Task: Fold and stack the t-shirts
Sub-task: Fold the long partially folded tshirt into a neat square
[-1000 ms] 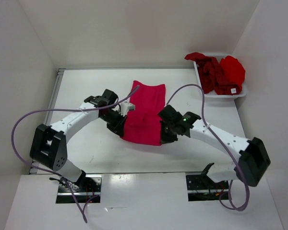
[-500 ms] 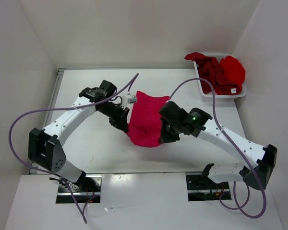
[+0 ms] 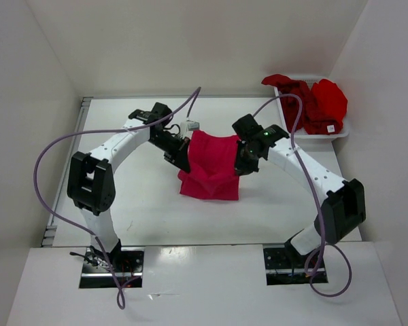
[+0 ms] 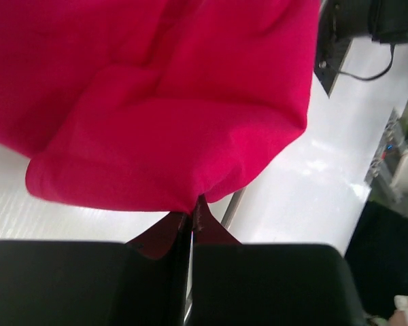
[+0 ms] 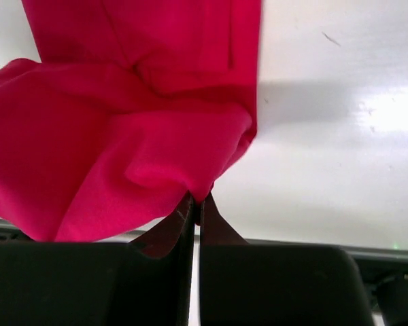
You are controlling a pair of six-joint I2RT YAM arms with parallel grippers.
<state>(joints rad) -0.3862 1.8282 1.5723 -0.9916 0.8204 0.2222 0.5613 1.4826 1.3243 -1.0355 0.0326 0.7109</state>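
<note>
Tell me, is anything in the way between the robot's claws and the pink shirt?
Nothing visible is. The left claw and the right claw are each shut right on an edge of the pink shirt, one at each side.

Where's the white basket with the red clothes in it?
In the top view, the white basket sits at the far right corner of the table, holding a dark maroon shirt and a bright red shirt.
</note>
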